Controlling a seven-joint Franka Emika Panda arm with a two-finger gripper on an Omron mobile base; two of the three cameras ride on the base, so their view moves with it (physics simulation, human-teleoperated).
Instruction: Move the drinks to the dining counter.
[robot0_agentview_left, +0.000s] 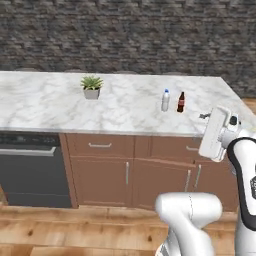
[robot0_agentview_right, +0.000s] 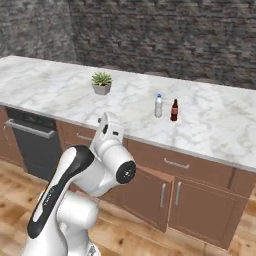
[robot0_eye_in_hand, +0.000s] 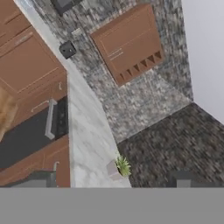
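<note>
Two drinks, the clear bottle and the cola bottle, stand side by side on the dining counter, right of a plant. The hand view adds a far wall cupboard. The gripper's jaws stand wide, holding nothing.

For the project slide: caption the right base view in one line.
Clear bottle and cola bottle stand side by side on the marble dining counter, right of a potted plant, the white arm raised in front.
</note>
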